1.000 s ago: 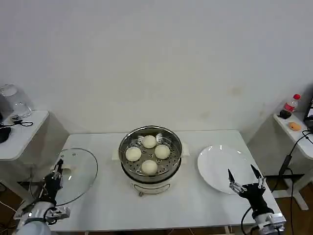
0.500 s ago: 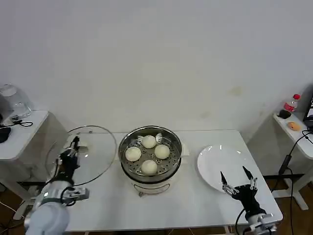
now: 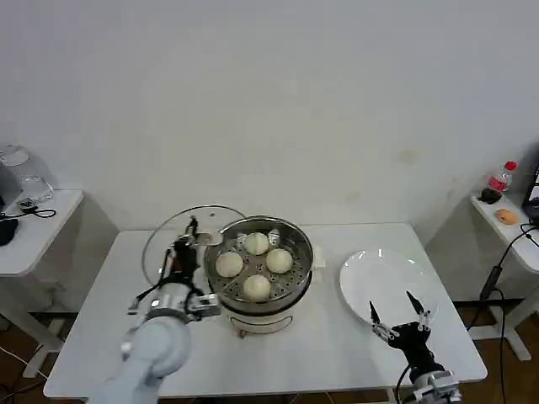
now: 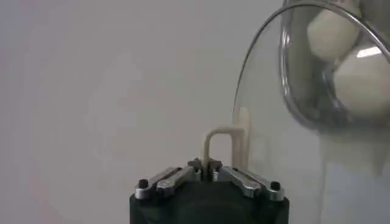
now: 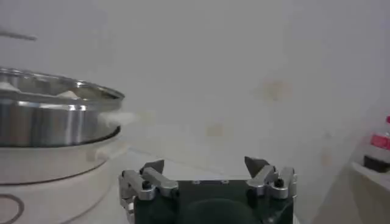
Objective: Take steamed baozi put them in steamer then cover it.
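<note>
The steel steamer (image 3: 261,296) stands mid-table on its white base, holding several creamy steamed baozi (image 3: 257,287) on its perforated tray. My left gripper (image 3: 194,233) is shut on the pale handle (image 4: 218,141) of the glass cover (image 3: 164,244). It holds the cover roughly level in the air, just left of the steamer's rim. In the left wrist view, baozi (image 4: 361,80) show through the cover's glass (image 4: 274,128). My right gripper (image 3: 394,313) hangs open and empty over the near edge of the white plate (image 3: 383,278). Its wrist view has the steamer (image 5: 49,115) off to one side.
A white side table (image 3: 34,227) with glassware stands at the far left. Another side table at the far right carries a red-capped bottle (image 3: 502,178). Bare tabletop lies in front of the steamer and at the table's left.
My left gripper has lifted the cover from the table's left side and carried it right and up to the steamer's rim. My right gripper has drifted slightly left and nearer.
</note>
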